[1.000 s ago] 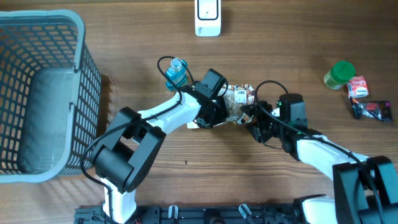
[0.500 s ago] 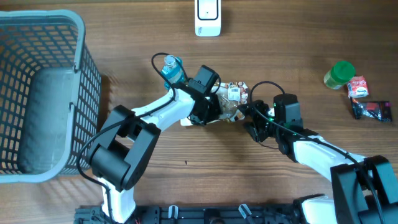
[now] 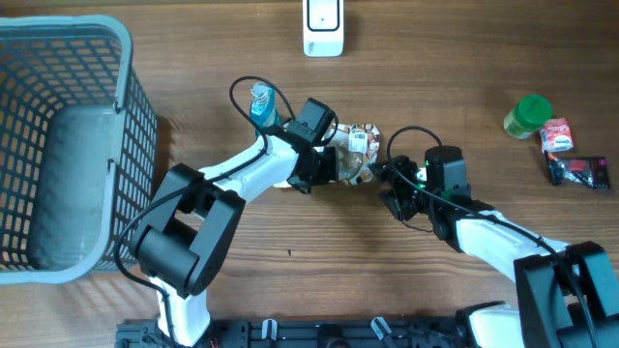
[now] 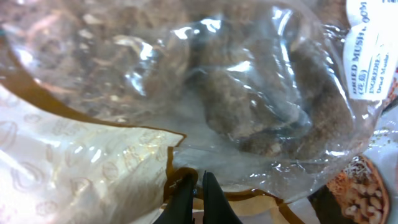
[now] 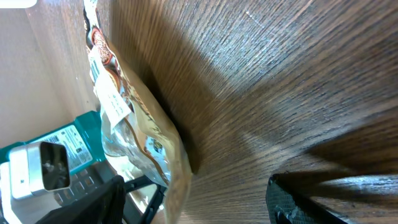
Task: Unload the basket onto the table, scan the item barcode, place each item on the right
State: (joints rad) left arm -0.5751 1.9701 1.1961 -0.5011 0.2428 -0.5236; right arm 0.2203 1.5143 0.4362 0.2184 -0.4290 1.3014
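1. The left gripper (image 3: 332, 162) has its jaws pressed together, pinching the edge of the mushroom bag (image 3: 361, 145) at mid-table.
2. The right gripper (image 3: 389, 186) waits just beside the bag, jaws spread and empty.
3. The step in hand is likely presenting the bag. The next move calls for turning its label toward the scanner (image 3: 323, 27), which sits well apart.

Bright, even light on the wooden table (image 3: 435, 97), with soft shadows. The left wrist view is mostly sharp, with white glare on the plastic bag (image 4: 205, 93). The right wrist view shows dark shadow bands.
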